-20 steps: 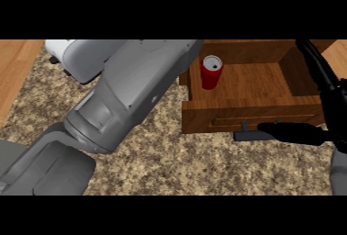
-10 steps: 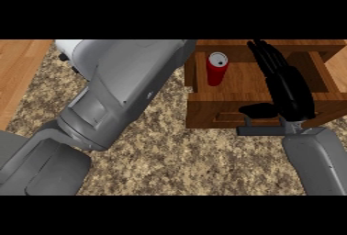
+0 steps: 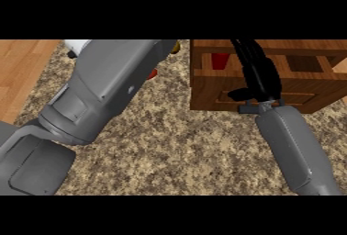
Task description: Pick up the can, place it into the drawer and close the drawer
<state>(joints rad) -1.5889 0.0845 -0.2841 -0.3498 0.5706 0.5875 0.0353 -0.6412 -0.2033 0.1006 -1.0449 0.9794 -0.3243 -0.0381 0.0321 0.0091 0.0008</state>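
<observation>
Right hand (image 3: 256, 75) is stretched out with fingers straight, forearm angling in from the lower right. Left forearm (image 3: 102, 92) crosses the middle-left, its hand hidden.

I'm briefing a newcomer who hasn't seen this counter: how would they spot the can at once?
Start at the wooden drawer on the speckled counter's right side. Look into its open top, at the left end, left of the black right hand lying over it. The can is the only red thing inside, its top hidden by the cabinet's top edge.
</observation>
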